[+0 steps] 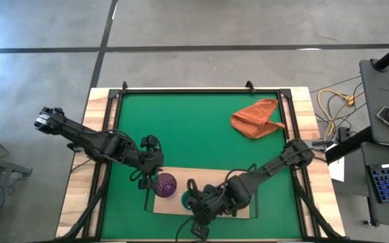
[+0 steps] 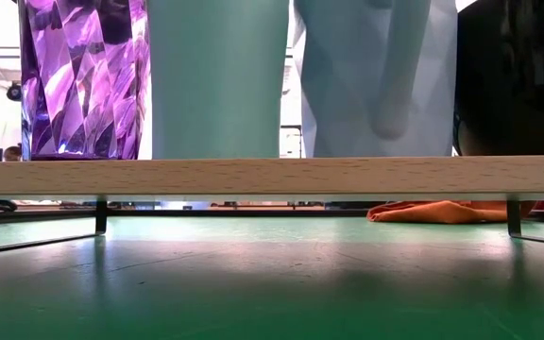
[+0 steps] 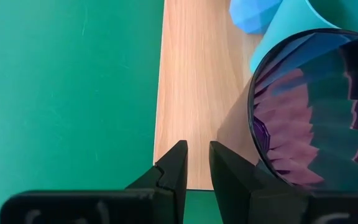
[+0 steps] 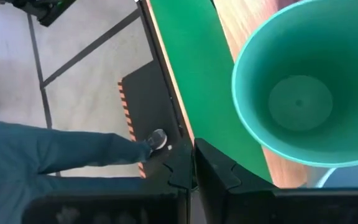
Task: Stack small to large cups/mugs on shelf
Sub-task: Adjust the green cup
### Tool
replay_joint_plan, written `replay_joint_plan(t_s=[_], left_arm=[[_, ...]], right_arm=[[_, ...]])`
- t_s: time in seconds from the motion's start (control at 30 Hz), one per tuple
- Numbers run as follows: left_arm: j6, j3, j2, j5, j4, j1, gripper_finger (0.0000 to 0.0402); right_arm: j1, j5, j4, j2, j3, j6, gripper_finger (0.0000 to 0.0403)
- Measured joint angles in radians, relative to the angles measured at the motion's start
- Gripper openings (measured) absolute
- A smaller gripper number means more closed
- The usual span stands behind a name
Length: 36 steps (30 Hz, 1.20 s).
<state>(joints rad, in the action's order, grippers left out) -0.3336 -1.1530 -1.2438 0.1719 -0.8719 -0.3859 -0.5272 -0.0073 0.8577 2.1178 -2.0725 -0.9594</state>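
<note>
Cups: tumbler (image 2: 81,77), teal cup (image 2: 217,77), blue mug (image 2: 374,77), black mug (image 2: 516,77) stood in a row on shelf (image 2: 272,176). Left gripper (image 3: 194,168) and right gripper (image 4: 193,163) hovered nearly closed, empty. Placement looked finished; next, retreat.

Purple faceted tumbler (image 2: 81,80), glassy, dark-tinted from above, at the light-wood shelf's (image 2: 272,177) left end. Plain pale teal cup (image 2: 217,80) just beside it. Light blue mug (image 2: 376,80) next, then black mug (image 2: 516,80) at the right end. Green mat (image 1: 194,135). Orange-red cloth (image 1: 256,119) near mat's far right corner.
</note>
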Motion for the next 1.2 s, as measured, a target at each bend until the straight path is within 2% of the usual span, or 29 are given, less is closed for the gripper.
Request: replay_joint_plan(t_s=[0.37,1.2], left_arm=[[0.0,0.0,0.0,-0.005,0.0,0.0,0.0052],[0.001,0.001,0.0,-0.004,0.0,0.0,0.0052]], right_arm=[[0.023,-0.002,0.108,0.0,0.019,-0.025,0.0013],[0.059,0.0,0.099,0.0,0.02,0.025,0.0013]])
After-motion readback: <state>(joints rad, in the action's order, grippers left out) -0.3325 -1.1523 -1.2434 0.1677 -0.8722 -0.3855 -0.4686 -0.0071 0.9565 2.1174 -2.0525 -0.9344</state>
